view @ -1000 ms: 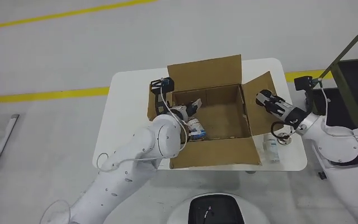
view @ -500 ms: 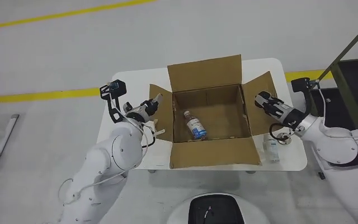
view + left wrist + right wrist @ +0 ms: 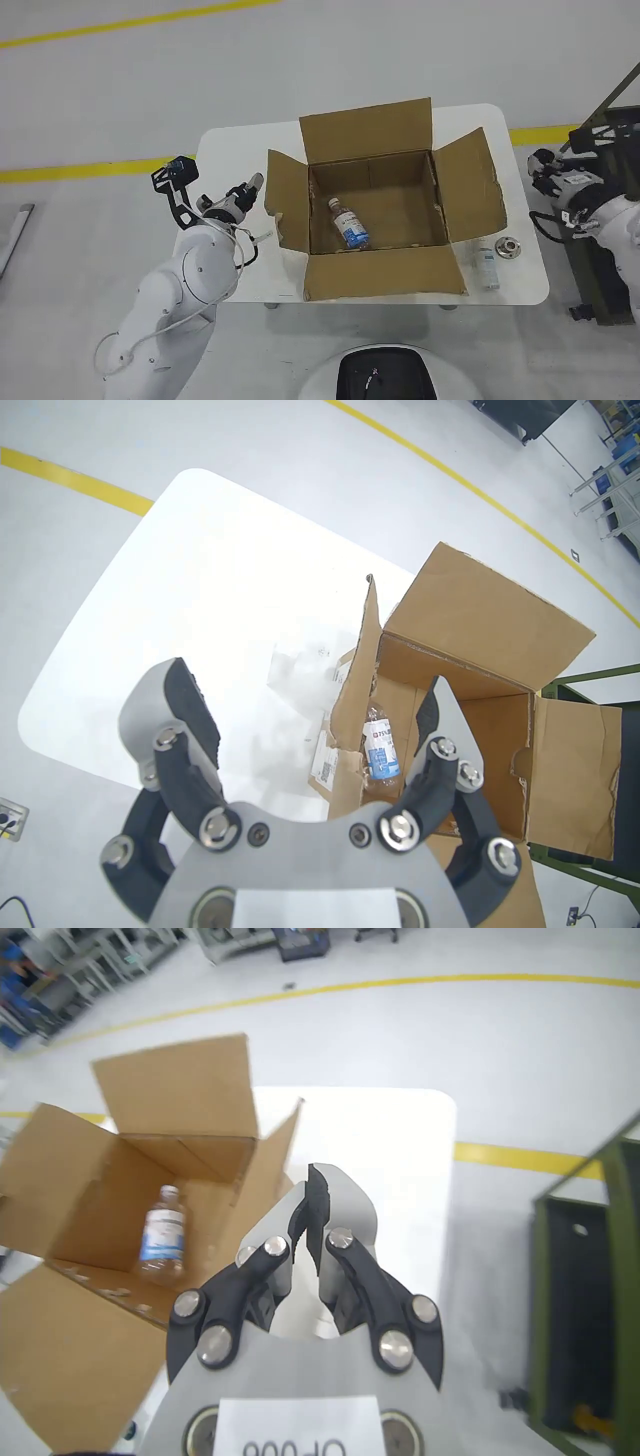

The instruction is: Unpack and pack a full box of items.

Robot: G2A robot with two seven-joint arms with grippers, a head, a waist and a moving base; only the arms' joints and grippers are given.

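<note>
Left gripper (image 3: 307, 680) now sits outside the cardboard box (image 3: 375, 200), at its 9 o'clock over the table (image 3: 225, 160). Its claw is wide and empty; a second ago I had it inside the box. Right gripper (image 3: 314, 1188) has pulled off the 3 o'clock flap past the table edge, claw narrow, gripping nothing. Plastic bottle (image 3: 349, 224) lies unmoved on the box floor.

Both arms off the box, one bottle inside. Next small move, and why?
Probably open the right gripper and bring it toward the small container on the table beside the box. That gripper is shut and nearest to it; the left gripper is open but at the box's far side. If this is unpacking instead, the left one should go for the bottle inside.
</note>
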